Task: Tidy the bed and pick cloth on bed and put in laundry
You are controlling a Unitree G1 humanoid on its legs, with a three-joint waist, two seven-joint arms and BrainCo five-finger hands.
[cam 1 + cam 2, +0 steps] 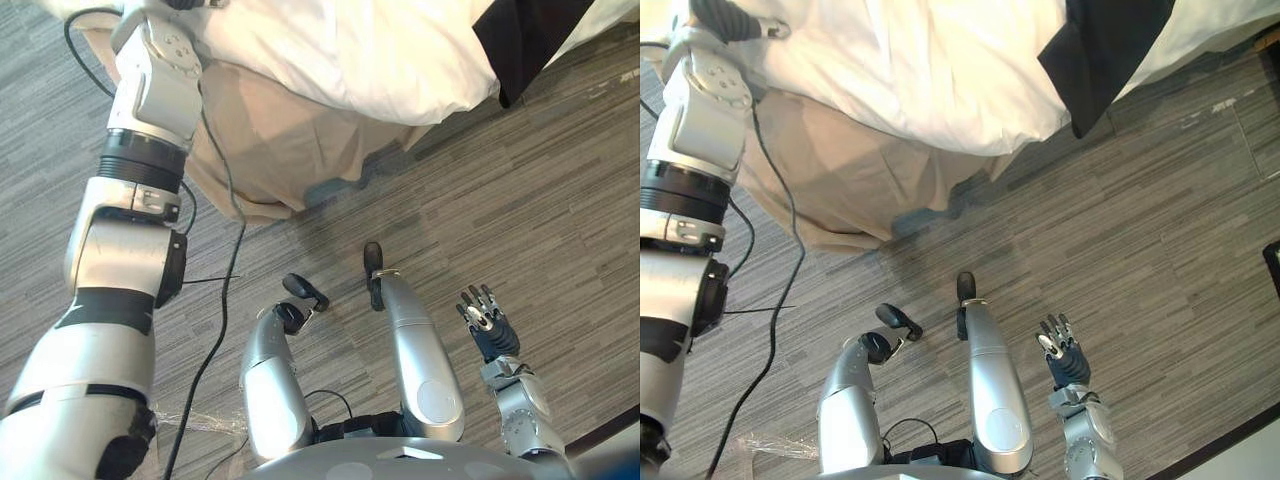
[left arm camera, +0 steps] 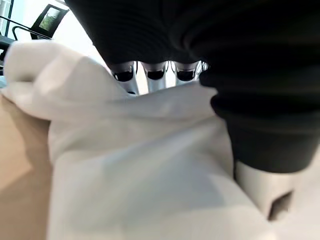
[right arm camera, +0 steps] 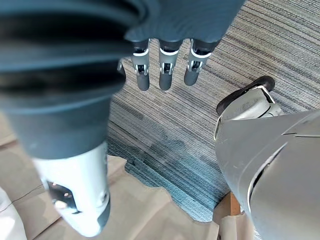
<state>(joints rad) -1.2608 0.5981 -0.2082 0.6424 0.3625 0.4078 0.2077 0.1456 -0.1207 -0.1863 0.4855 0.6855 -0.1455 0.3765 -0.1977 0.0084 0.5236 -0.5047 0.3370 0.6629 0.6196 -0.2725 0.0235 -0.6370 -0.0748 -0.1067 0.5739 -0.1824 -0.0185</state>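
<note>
Two hands are doing very different jobs. The left hand [image 1: 732,20] reaches up to about 11 o'clock in the head views, onto the edge of the white duvet [image 1: 360,60]. In its wrist view the fingers [image 2: 155,75] run down behind a fold of that fabric with their tips hidden, so I cannot tell whether they grip it or merely rest on it. Judged from the task, the reach is probably meant to pull or smooth the cover.

The right hand [image 1: 487,318] hangs low at 5 o'clock over the striped floor [image 1: 520,200], fingers straight and a little apart, holding nothing. It seems parked clear of the work.

The dark cloth [image 1: 1105,50], likely the laundry item, lies on the duvet at 1 o'clock. One corner droops past the bed's edge, well apart from both hands, so picking it up looks not yet begun. Under the duvet a beige bed skirt [image 1: 270,140] sags to the floor near 12 o'clock.
</note>
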